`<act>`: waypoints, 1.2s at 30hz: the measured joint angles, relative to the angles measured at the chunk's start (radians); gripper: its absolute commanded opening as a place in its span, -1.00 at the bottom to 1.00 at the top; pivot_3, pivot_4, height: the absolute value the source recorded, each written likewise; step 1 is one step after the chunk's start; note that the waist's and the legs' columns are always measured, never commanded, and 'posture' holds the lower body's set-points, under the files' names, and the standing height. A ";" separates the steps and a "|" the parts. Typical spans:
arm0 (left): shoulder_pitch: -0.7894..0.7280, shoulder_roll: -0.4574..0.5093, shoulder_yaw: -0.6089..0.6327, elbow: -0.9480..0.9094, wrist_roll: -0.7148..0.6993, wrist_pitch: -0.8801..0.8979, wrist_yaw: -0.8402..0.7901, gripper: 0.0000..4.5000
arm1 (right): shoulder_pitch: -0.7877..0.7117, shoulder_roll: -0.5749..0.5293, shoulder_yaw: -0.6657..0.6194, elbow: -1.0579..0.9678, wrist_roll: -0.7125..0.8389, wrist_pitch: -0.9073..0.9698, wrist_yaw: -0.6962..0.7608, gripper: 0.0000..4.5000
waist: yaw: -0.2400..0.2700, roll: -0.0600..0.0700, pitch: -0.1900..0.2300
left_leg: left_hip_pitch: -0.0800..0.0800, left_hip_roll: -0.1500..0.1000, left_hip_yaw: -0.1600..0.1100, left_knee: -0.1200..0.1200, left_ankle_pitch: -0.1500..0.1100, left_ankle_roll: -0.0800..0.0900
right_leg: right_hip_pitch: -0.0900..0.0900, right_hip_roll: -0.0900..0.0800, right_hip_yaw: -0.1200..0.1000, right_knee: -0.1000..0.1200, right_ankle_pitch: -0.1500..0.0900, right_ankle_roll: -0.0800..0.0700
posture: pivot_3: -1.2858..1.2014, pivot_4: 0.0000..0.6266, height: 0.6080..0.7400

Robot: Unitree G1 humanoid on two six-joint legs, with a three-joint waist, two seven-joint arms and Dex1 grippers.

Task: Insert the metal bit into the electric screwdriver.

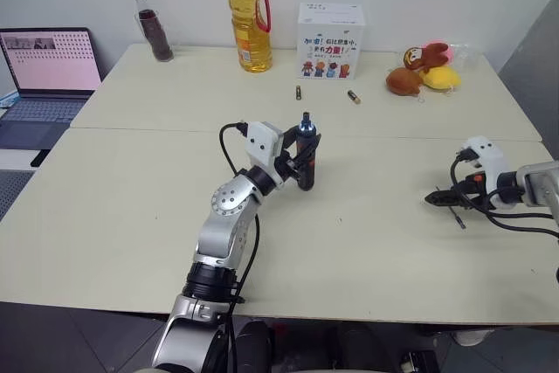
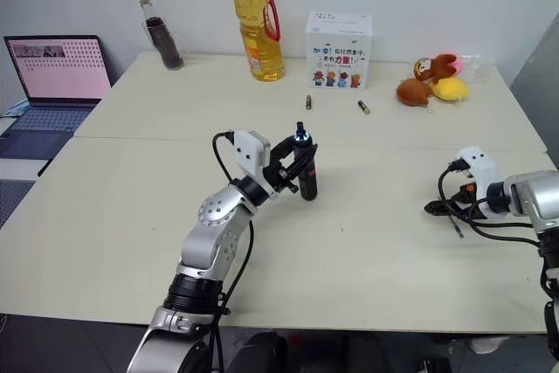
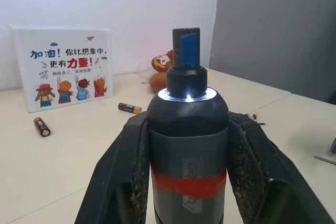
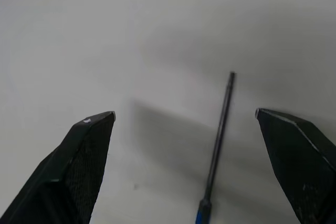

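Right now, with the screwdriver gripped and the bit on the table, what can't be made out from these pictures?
- Bit: its near end is cut off by the right wrist view's edge; in the eye views it is too small to tell its tip.
- Screwdriver: its bottom end is cut off by the left wrist view's edge.

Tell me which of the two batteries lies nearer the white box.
The battery on the robot's right, just in front of the white box's right corner. The other battery lies farther left on the table, toward the oil bottle.
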 measured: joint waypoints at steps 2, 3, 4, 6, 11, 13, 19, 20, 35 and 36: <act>0.001 -0.006 0.000 0.000 0.000 0.000 0.013 -0.26 | -0.004 -0.001 0.005 0.023 -0.012 -0.014 0.001 1.00 | 0.000 0.000 0.000 | 0.000 0.000 0.000 0.000 0.000 0.000 | 0.000 0.000 0.000 0.000 0.000 0.000 | 0.03 -0.52 1.00; 0.001 -0.006 0.000 0.000 0.000 0.001 0.018 -0.26 | -0.004 -0.001 0.005 0.027 -0.014 -0.018 0.005 1.00 | 0.000 0.000 0.000 | 0.000 0.000 0.000 0.000 0.000 0.000 | 0.000 0.000 0.000 0.000 0.000 0.000 | 0.03 -0.52 1.00; 0.001 -0.007 0.000 0.000 0.000 0.001 0.021 -0.26 | -0.004 -0.001 0.007 0.029 -0.019 -0.022 0.011 1.00 | 0.000 0.000 0.000 | 0.000 0.000 0.000 0.000 0.000 0.000 | 0.000 0.000 0.000 0.000 0.000 0.000 | 0.03 -0.52 1.00; 0.004 -0.008 0.000 0.000 0.000 0.001 0.030 -0.26 | -0.002 0.000 0.018 0.043 -0.032 -0.051 0.027 1.00 | -0.001 0.000 0.000 | 0.001 0.000 0.000 0.000 0.000 0.000 | 0.001 0.001 0.000 0.000 0.000 0.000 | 0.03 -0.52 1.00; 0.006 -0.007 0.000 0.001 0.000 0.003 0.037 -0.26 | -0.015 0.019 0.030 0.077 -0.066 -0.085 0.042 0.71 | -0.002 -0.004 -0.002 | 0.002 0.000 0.000 0.001 0.000 0.000 | 0.002 0.002 0.000 0.000 0.002 0.000 | 0.03 -0.52 1.00; 0.005 -0.006 0.000 0.002 0.000 0.002 0.037 -0.26 | -0.028 0.025 0.033 0.097 -0.081 -0.086 0.044 0.51 | -0.002 -0.004 -0.003 | 0.002 0.000 0.000 0.001 0.000 0.000 | 0.002 0.002 0.000 0.000 0.002 0.000 | 0.03 -0.52 1.00; 0.002 -0.004 0.000 0.006 0.000 0.001 0.037 -0.26 | -0.057 0.038 0.046 0.156 -0.130 -0.122 0.057 -0.11 | -0.003 -0.004 -0.003 | 0.002 0.000 0.000 0.001 0.000 0.000 | 0.002 0.002 0.000 0.000 0.002 0.000 | 0.03 -0.52 1.00; 0.002 -0.004 0.000 0.006 0.000 0.001 0.038 -0.26 | -0.060 0.041 0.045 0.164 -0.137 -0.124 0.057 -0.14 | -0.003 -0.004 -0.003 | 0.002 0.000 0.000 0.001 0.000 0.000 | 0.002 0.002 0.000 0.000 0.002 0.000 | 0.03 -0.52 1.00; -0.023 0.001 0.000 0.047 0.000 -0.024 0.034 -0.26 | -0.045 0.069 -0.020 0.127 -0.147 -0.083 0.057 -0.99 | -0.006 -0.004 -0.002 | 0.002 0.000 0.000 0.000 0.000 0.000 | 0.000 0.002 0.001 0.000 0.002 -0.001 | 0.03 -0.52 1.00; -0.026 0.003 0.000 0.049 0.000 -0.024 0.032 -0.26 | -0.041 0.078 -0.031 0.108 -0.135 -0.069 0.056 -0.99 | -0.007 -0.004 -0.002 | 0.002 0.000 0.000 0.000 0.000 0.000 | 0.000 0.002 0.001 0.000 0.002 -0.001 | 0.03 -0.52 1.00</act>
